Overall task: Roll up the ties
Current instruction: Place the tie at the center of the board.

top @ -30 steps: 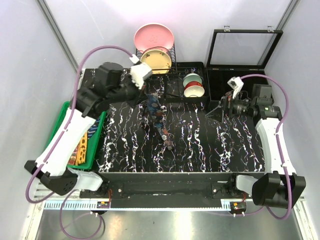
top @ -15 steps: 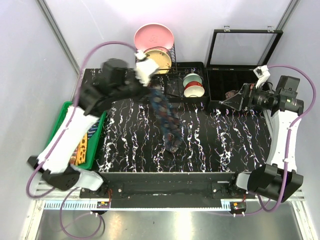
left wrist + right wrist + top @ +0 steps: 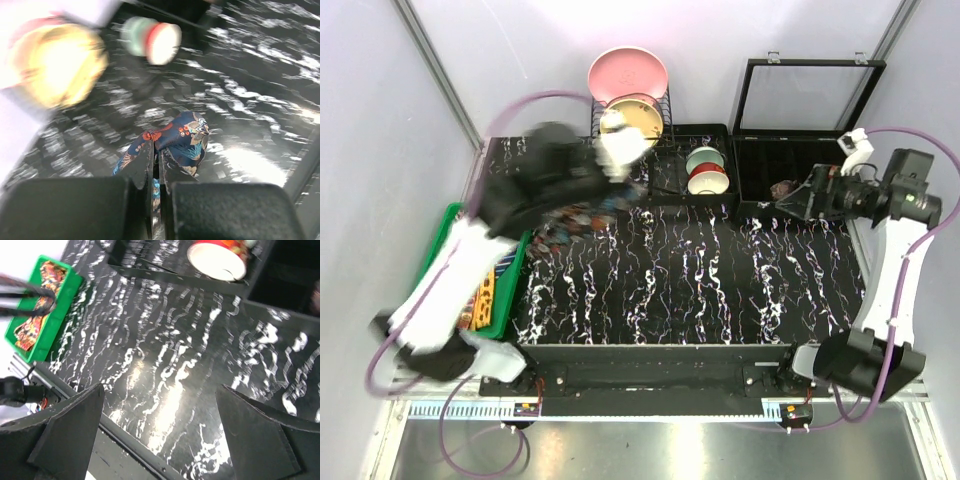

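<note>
Left gripper (image 3: 156, 150) clenched on blue tie (image 3: 182, 142), now swung off the mat (image 3: 700, 280) centre toward the bin (image 3: 60, 315), bunched, airborne; right gripper (image 3: 159, 388) spread wide, empty, pulled back by the box (image 3: 750, 150); rolling probably not begun.

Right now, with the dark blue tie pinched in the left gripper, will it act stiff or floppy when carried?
Likely floppy: the dark blue tie bunches into soft folds just beyond the left gripper. Probably light, since a narrow pinch on one fold holds it. The cloth looks smooth, so it may slip.
</note>
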